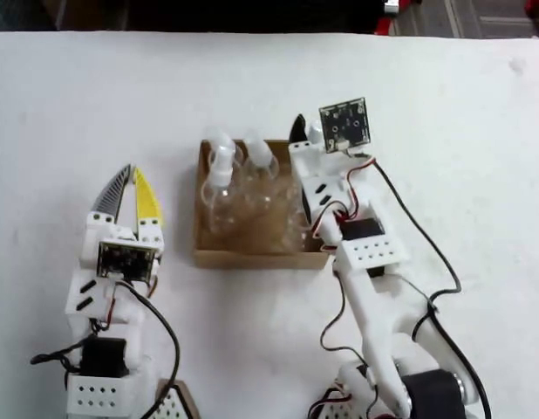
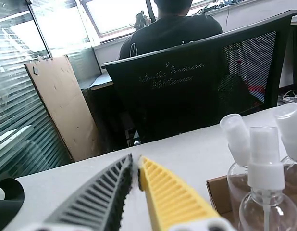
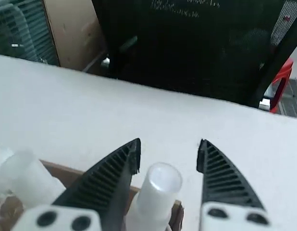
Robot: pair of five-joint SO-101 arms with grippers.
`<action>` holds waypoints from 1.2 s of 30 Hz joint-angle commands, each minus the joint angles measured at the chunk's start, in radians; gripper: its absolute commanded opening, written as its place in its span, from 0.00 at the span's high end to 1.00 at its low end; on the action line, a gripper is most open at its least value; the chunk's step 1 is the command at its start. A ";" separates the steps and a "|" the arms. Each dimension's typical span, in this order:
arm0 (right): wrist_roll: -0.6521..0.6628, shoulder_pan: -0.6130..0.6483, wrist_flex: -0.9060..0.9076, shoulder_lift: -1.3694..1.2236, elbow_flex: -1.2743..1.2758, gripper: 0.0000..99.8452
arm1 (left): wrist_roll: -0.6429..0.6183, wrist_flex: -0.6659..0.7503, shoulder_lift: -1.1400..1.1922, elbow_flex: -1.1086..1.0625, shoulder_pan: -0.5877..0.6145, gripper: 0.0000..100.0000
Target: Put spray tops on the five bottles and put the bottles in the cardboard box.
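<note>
**Cardboard box [image 1: 252,258] looks packed**

Capped bottles [image 1: 220,199] stand in the box. The right gripper [image 3: 169,147] hangs over its right side, fingers spread clear of one spray top [image 3: 158,185]. The left gripper [image 1: 133,175] sits over the bench [image 1: 78,105], fingers closed, empty. Likely the last release; next, lift straight up.

The cardboard box [image 1: 252,258] holds the bottles [image 1: 224,188], with the left gripper [image 1: 132,170] to its left and the right gripper [image 3: 169,147] above its right end, straddling a spray top [image 3: 158,185].
</note>
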State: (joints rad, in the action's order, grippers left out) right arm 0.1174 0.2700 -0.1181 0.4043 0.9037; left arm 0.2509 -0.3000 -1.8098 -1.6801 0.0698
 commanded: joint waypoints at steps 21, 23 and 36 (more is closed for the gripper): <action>0.207 -0.572 1.234 0.361 -0.529 0.83 | 0.005 0.018 -0.019 0.005 0.010 0.98; 0.390 -0.595 1.300 0.367 -0.523 0.83 | 0.005 0.018 -0.019 0.005 0.013 0.98; 0.764 -0.673 1.317 0.369 -0.272 0.83 | 0.005 0.018 -0.019 0.005 0.016 0.98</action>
State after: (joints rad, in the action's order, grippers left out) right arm 0.8493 -0.3606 1.2551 0.7664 0.5999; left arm 0.2509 -0.3000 -1.8098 -1.6801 0.0698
